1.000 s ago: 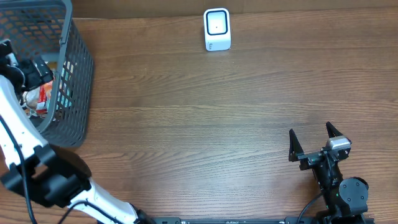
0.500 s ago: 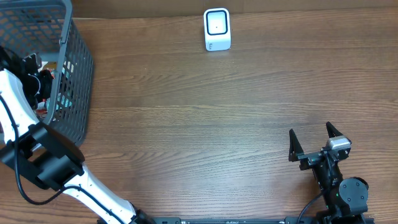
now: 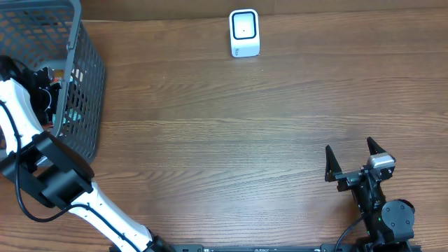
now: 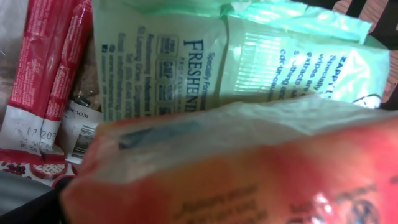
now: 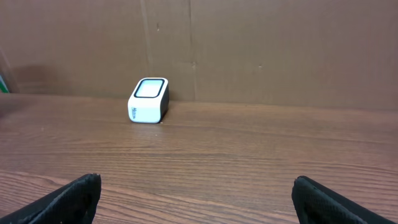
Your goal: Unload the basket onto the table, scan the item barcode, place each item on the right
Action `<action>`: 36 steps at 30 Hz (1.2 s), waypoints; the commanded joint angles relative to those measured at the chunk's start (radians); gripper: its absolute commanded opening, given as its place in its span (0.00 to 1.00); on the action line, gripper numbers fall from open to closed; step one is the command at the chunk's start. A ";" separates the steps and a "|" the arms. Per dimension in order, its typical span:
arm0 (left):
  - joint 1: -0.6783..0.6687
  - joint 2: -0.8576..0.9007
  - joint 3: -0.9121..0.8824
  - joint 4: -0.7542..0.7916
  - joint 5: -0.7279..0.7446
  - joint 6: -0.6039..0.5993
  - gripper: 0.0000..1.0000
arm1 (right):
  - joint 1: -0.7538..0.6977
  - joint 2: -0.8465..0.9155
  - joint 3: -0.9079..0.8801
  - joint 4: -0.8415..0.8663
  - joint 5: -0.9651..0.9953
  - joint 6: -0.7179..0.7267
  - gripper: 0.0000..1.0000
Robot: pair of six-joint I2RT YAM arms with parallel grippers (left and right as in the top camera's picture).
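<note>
Left arm (image 3: 19, 120) is leaning over the basket (image 3: 87, 91) rim, left gripper (image 3: 40, 94) hanging inside it, jaws wide. Right gripper (image 3: 348, 145) is sitting far right of the basket, jaws spread, empty.

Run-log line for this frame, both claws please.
phase: item pick | left claw: open, inside grey basket, close over orange packet | right claw: open, empty | barcode scanner: no item near it
</note>
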 commanded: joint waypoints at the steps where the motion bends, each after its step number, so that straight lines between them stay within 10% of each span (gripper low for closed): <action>1: -0.002 0.019 0.004 0.006 0.029 0.026 1.00 | -0.003 -0.008 -0.010 0.006 0.005 -0.001 1.00; 6: -0.003 0.019 -0.040 0.040 0.030 0.026 0.97 | -0.003 -0.008 -0.010 0.006 0.005 -0.001 1.00; 19: 0.008 0.002 0.006 0.021 0.020 0.027 0.42 | -0.003 -0.008 -0.010 0.006 0.005 -0.001 1.00; 36: 0.013 -0.299 0.262 0.002 -0.034 -0.219 0.43 | -0.003 -0.008 -0.010 0.006 0.005 -0.001 1.00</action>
